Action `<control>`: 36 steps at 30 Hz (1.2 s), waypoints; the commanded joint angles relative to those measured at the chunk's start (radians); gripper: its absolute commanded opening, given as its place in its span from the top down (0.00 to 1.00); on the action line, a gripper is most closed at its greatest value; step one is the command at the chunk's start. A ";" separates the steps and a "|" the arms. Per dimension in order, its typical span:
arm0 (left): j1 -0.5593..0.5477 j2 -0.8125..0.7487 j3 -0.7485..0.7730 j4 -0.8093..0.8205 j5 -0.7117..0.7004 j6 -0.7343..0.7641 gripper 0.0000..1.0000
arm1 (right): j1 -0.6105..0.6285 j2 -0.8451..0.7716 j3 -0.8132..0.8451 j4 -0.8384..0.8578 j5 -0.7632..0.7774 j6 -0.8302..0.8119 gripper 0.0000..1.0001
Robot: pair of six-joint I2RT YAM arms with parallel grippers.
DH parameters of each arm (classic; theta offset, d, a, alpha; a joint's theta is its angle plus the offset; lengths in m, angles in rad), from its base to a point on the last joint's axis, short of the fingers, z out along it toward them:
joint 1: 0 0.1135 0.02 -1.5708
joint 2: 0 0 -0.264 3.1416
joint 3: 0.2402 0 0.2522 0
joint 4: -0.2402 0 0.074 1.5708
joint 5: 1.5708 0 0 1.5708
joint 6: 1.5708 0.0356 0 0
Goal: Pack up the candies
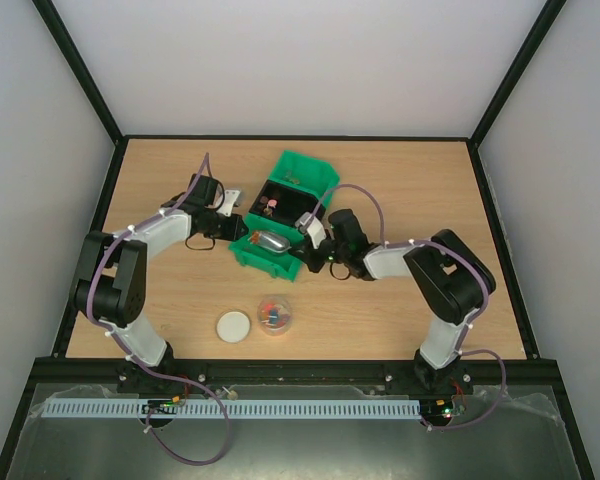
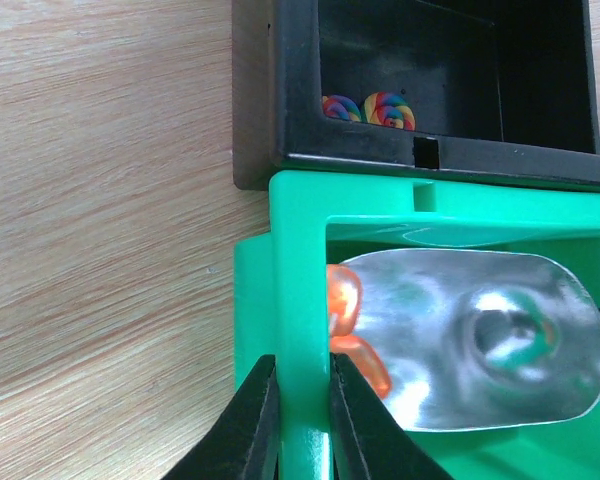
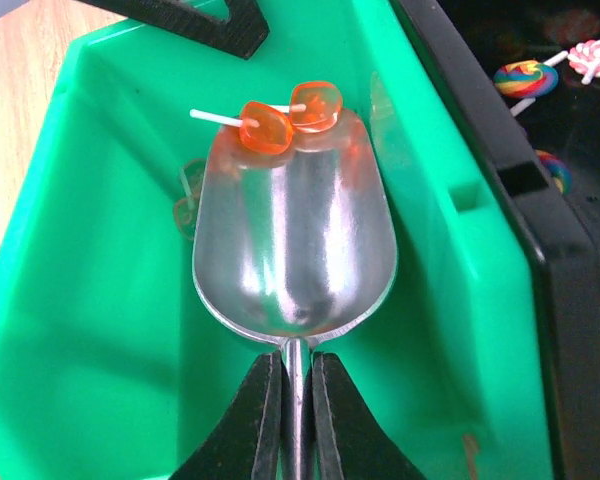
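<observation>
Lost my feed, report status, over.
Left gripper shut on green bin wall. Right gripper shut on scoop handle. Two orange candies at scoop tip, inside bin. Nothing seen blocking.

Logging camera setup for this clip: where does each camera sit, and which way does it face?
Top: above, behind the bases, facing down at the table; both arms show.
Left wrist: faces down; left pincer clamps the green bin.
Right wrist: faces down; right pincer grips the scoop.
Shared by both wrists: scoop, orange candies.
</observation>
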 commanded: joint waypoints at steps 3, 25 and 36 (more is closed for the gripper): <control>0.002 0.043 0.009 -0.061 0.036 0.019 0.98 | -0.050 -0.062 -0.099 0.054 -0.038 -0.024 0.99; 0.002 0.067 0.031 -0.064 0.030 0.019 0.98 | -0.059 -0.180 -0.203 0.211 -0.103 -0.077 0.99; 0.002 0.057 0.033 -0.074 0.004 0.024 0.98 | -0.089 -0.431 -0.129 -0.224 -0.293 -0.306 0.99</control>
